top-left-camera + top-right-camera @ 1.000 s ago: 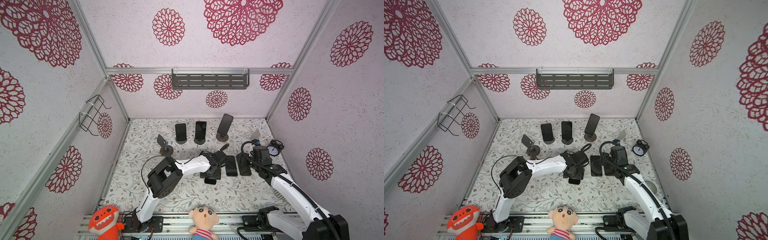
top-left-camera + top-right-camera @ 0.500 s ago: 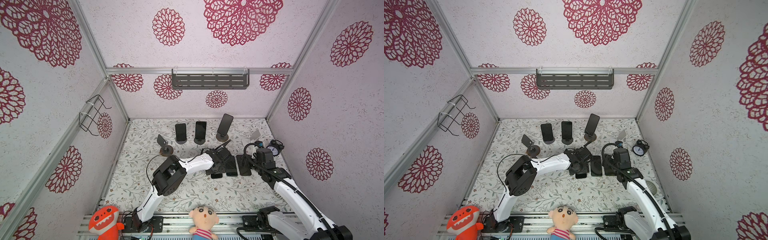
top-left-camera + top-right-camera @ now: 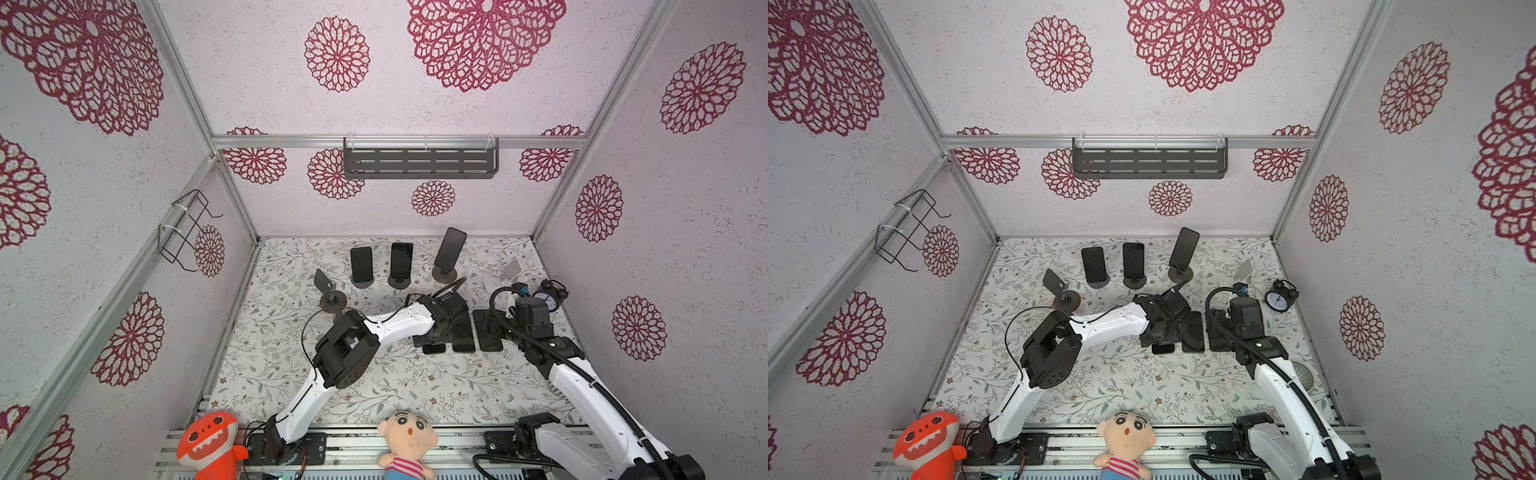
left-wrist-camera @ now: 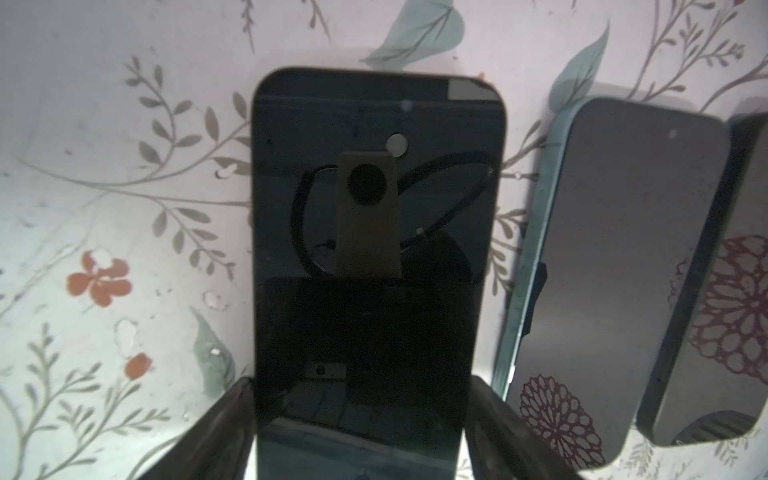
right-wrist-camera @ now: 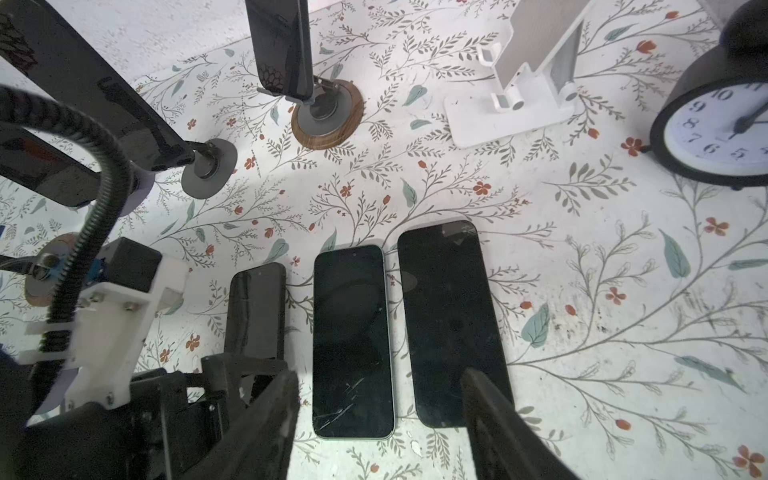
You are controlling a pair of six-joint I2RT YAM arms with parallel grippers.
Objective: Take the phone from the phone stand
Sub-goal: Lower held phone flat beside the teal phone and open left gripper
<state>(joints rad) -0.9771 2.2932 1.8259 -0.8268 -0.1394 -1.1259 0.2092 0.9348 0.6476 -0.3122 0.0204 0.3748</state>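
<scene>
You were at the set-down: the phone [image 4: 374,270] lay flat inside your left gripper [image 4: 359,380], grip unclear. Next, release, rise straight.

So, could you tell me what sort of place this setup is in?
Most likely a purpose-built robot test booth, not a real room: patterned wall panels in a bare metal frame, the left arm and right arm bolted to a rail, and phones on stands set out like props.
</scene>
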